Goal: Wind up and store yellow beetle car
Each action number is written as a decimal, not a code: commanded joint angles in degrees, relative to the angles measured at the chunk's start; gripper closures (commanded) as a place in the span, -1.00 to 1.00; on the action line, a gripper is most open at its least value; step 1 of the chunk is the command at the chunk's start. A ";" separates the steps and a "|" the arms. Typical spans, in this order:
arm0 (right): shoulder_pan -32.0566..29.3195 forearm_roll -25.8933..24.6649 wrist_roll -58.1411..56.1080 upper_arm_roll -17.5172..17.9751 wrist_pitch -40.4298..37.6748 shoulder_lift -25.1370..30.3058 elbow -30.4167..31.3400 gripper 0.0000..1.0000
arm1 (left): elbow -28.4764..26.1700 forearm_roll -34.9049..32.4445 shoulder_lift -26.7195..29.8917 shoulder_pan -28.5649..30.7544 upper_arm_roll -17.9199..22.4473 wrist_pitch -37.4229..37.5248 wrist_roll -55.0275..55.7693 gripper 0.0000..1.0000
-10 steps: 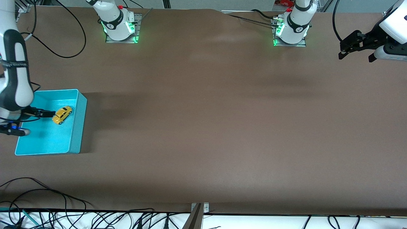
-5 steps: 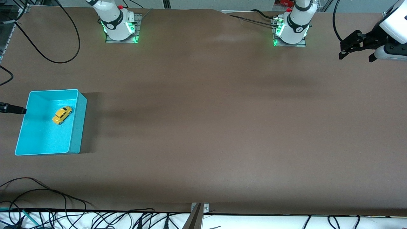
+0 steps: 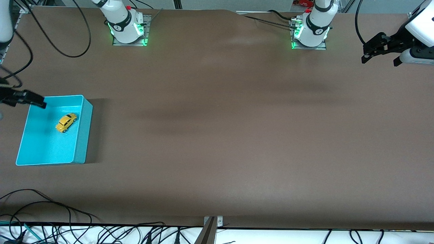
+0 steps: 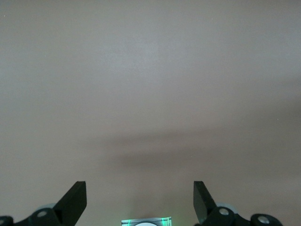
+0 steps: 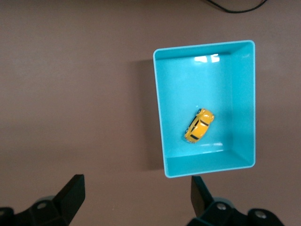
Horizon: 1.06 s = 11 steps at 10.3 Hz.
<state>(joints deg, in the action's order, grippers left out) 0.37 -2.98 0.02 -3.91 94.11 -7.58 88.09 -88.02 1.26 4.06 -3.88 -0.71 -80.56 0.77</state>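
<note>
The yellow beetle car (image 3: 66, 122) lies on the floor of the turquoise bin (image 3: 47, 149), at the right arm's end of the table. My right gripper (image 3: 40, 101) is open and empty, up in the air over the bin's corner farthest from the front camera. In the right wrist view the car (image 5: 199, 125) lies in the bin (image 5: 235, 84), well clear of the open right gripper (image 5: 137, 186). My left gripper (image 3: 379, 61) is open and empty, and waits over the left arm's end of the table. The left wrist view shows the open left gripper (image 4: 139, 188) over bare table.
The two arm bases (image 3: 127, 28) (image 3: 310, 32) stand with green lights along the table edge farthest from the front camera. Cables (image 3: 51, 210) lie at the table's near edge, at the right arm's end. A green-lit base (image 4: 146, 221) shows in the left wrist view.
My right gripper has drawn back out of the bin and risen, leaving the car lying where it was. The left arm has not moved.
</note>
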 commanded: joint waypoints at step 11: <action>-0.20 2.72 1.04 -0.31 -1.12 9.25 9.65 -1.00 | 1.80 0.94 -0.80 0.19 0.36 2.25 0.19 -1.00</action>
